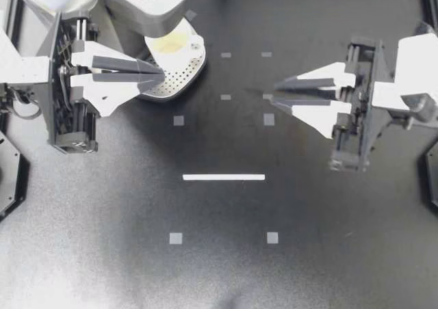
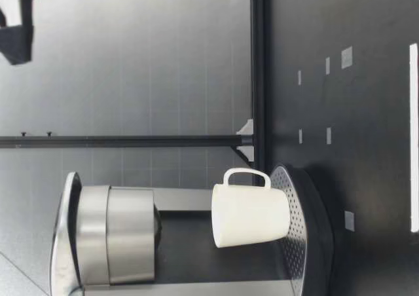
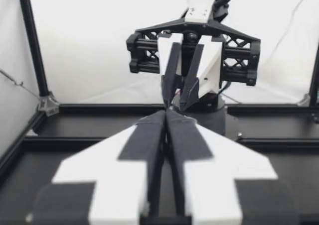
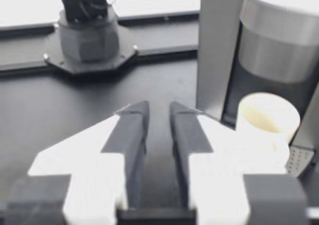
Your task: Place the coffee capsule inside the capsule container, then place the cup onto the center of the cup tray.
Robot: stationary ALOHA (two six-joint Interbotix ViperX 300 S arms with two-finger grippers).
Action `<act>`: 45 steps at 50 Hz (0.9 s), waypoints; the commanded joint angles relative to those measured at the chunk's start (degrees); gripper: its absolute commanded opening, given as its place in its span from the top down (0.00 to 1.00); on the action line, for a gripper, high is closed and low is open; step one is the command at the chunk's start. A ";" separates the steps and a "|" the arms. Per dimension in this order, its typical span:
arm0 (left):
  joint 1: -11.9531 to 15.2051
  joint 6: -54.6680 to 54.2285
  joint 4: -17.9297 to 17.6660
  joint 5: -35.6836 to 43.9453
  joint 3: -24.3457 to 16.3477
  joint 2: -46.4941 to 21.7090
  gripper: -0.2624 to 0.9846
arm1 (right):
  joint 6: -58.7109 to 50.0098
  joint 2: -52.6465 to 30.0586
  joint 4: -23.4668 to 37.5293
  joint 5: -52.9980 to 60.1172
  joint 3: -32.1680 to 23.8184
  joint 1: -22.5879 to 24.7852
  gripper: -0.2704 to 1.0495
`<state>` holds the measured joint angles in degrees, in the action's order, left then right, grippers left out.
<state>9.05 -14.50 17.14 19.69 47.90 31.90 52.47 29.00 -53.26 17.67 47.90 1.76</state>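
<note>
The cup (image 1: 172,44) stands on the tray (image 1: 183,76), so placing looks finished. Beside the cup, my left hand (image 1: 159,73) is together and empty. My right hand (image 1: 274,95) is slightly apart. Next, both should back away.

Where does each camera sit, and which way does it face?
Top: overhead, straight down on the black table; both my left gripper and right gripper show.
Low: table height, facing the white ceramic cup on the perforated metal tray; arms barely show.
Left wrist: along left gripper, facing right gripper.
Right wrist: along right gripper, toward the cup.
Low and right wrist share the cup.
</note>
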 commanded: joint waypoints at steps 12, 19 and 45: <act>-0.09 -0.35 -0.09 2.02 0.09 0.35 0.69 | 0.00 1.05 0.35 1.14 -0.53 0.79 0.57; -0.09 -0.44 -0.09 2.29 0.44 0.26 0.69 | 0.00 2.37 0.62 1.41 -0.53 0.79 0.57; -0.53 -0.44 -0.09 2.37 0.44 -1.41 0.69 | -0.09 3.87 0.62 1.58 -0.35 1.32 0.57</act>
<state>8.70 -14.94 17.14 21.45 49.04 30.15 52.47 32.43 -52.82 18.63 48.16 2.64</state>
